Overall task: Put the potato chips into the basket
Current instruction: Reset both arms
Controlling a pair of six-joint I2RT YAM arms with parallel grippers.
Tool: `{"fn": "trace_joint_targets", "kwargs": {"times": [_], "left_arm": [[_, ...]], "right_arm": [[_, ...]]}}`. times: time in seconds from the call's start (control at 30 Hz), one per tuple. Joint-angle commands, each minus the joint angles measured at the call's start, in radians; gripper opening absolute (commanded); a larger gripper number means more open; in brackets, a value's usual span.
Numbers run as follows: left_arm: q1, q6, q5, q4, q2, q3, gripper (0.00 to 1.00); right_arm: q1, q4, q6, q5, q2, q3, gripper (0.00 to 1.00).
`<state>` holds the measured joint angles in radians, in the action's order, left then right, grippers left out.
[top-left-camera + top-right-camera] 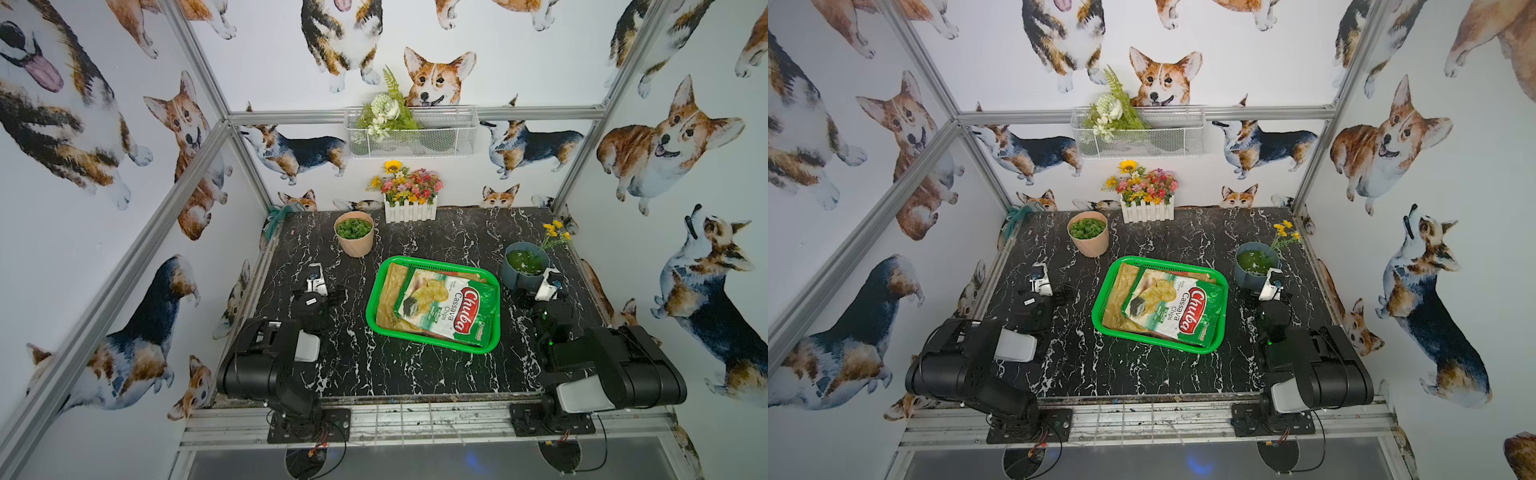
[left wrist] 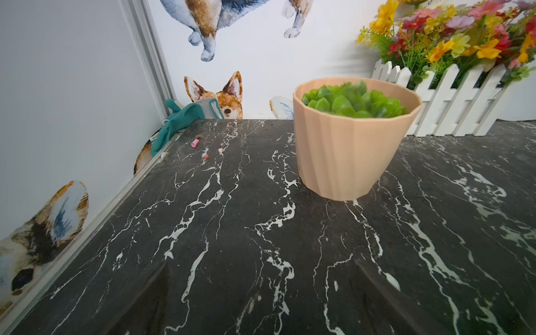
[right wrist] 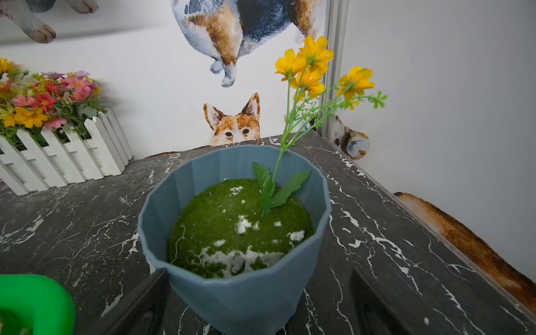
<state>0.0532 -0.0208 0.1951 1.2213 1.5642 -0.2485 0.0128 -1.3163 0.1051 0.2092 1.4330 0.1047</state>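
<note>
The green basket (image 1: pixel 374 299) (image 1: pixel 1098 299) sits mid-table. In it lie the potato chips: a green-white "Chuba" bag (image 1: pixel 449 305) (image 1: pixel 1175 307) lies on top, and a tan bag (image 1: pixel 388 299) (image 1: pixel 1115 299) shows beneath it on the left. Any other bags are hidden below. My left gripper (image 1: pixel 318 277) (image 2: pixel 264 304) stands open and empty over bare table, left of the basket. On the basket's right, my right gripper (image 1: pixel 544 282) (image 3: pixel 258 304) is open and holds nothing, close in front of a blue pot (image 3: pixel 240 290). A basket corner (image 3: pixel 34 295) shows in the right wrist view.
A peach pot of green leaves (image 1: pixel 354 239) (image 2: pixel 351 150) stands at the back left. The blue pot with yellow flowers (image 1: pixel 524 266) is at the right, and a white fence planter (image 1: pixel 410 208) stands against the back wall. A white wire basket (image 1: pixel 411 133) hangs above. Small crumbs (image 2: pixel 197 142) lie near the left wall.
</note>
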Motion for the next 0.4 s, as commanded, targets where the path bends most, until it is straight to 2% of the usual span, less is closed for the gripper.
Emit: {"fn": "trace_joint_targets", "kwargs": {"times": [0.0,0.37], "left_arm": [[0.004,0.016,0.035,0.008,0.003,-0.007,1.0],[0.004,0.016,0.033,0.007,0.003,-0.007,1.0]], "right_arm": [[-0.004,0.005,0.001,0.006,0.002,0.004,1.0],[-0.017,0.009,-0.025,0.016,0.006,0.01,1.0]]}}
